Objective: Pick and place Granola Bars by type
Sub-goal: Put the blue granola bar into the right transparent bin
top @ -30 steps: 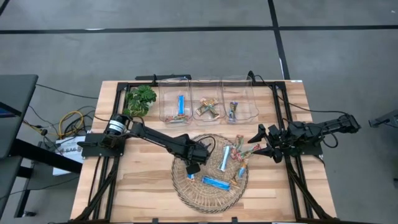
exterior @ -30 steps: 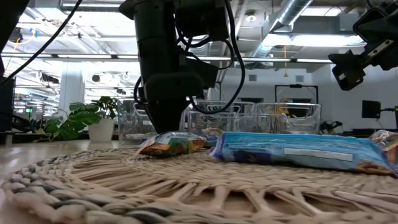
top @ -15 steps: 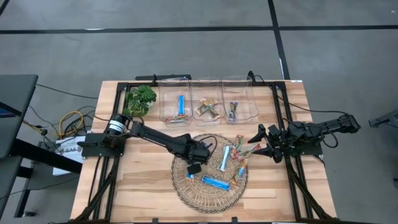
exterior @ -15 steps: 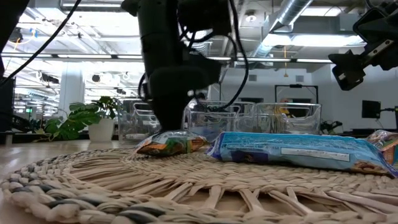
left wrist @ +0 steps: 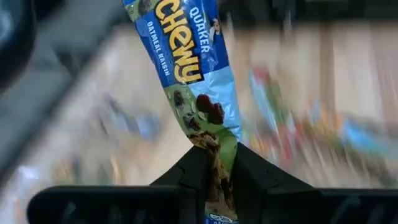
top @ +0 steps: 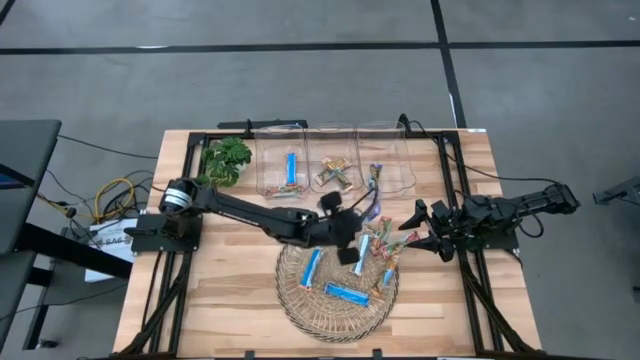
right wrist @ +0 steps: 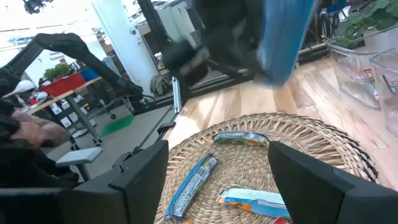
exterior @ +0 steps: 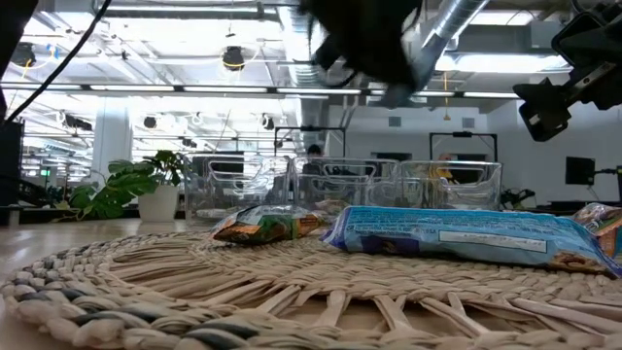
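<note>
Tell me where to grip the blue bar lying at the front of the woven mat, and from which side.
Grip the blue bar at its middle, coming straight down from above. It lies flat on the woven mat, apart from the other bars, with its long edges free, so the fingers should probably close across its narrow width. The left gripper already holds an oatmeal raisin bar; the open right gripper is free.

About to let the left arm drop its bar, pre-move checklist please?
1. Left gripper shut on blue granola bar: ok, pinched at one end, the rest hanging free.
2. Bar type: blue Quaker Chewy wrapper: ok.
3. Matching bin with a blue bar: ok, it is the right clear bin.
4. Gripper over that bin: not ok, it is near the woven mat's far edge.
5. Right gripper clear: ok, open, parked at the mat's right.
6. Grip firmness: cannot tell.
</note>
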Motion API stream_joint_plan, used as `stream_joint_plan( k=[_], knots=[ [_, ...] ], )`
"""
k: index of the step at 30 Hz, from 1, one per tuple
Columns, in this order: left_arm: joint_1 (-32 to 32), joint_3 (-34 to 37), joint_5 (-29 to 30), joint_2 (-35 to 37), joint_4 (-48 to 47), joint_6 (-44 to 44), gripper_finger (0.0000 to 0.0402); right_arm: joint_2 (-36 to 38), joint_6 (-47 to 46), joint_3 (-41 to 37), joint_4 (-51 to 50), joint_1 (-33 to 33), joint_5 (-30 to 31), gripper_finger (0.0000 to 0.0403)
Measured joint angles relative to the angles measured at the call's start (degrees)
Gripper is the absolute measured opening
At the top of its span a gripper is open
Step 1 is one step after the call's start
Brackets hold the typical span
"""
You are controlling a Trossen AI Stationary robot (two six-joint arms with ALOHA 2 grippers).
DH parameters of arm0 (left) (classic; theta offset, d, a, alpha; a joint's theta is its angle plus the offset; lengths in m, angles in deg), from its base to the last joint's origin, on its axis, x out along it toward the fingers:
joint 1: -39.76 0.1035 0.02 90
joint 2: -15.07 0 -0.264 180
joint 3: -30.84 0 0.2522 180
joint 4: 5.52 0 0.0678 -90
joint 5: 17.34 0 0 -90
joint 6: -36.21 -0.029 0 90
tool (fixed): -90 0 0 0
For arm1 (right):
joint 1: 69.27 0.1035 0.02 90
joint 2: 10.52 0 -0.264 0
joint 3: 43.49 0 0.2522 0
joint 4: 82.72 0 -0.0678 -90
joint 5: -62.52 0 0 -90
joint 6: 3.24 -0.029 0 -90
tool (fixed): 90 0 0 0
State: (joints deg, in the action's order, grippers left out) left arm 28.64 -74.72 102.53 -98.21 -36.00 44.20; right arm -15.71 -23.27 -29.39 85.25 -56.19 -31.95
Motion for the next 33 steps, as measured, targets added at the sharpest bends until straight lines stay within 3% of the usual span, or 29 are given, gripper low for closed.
stream_joint_plan(
  k=[4,7,12,19,23,33],
  knots=[
    [1.0,-0.1,2.0,0.0,12.6,-8.7,0.0046,0.0,0.0,0.0,0.0,0.0,0.0,0.0271],
    [1.5,-0.1,1.9,0.0,16.9,-12.9,0.0046,0.0,0.0,0.0,0.0,0.0,0.0,0.0271],
    [3.0,-0.1,0.2,0.0,17.0,-15.3,0.0046,0.0,0.0,0.0,0.0,0.0,0.0,0.0271],
    [9.9,-0.2,-10.1,-1.7,20.8,-19.4,0.0046,0.0,0.0,0.0,0.0,0.0,0.0,0.0271],
    [14.7,-0.9,-13.1,-4.9,23.9,-22.2,0.0046,0.0,0.0,0.0,0.0,0.0,0.0,0.0271],
    [21.5,-12.5,-16.6,-15.1,21.1,-22.2,0.0046,0.0,0.0,0.0,0.0,0.0,0.0,0.0271]
  ],
)
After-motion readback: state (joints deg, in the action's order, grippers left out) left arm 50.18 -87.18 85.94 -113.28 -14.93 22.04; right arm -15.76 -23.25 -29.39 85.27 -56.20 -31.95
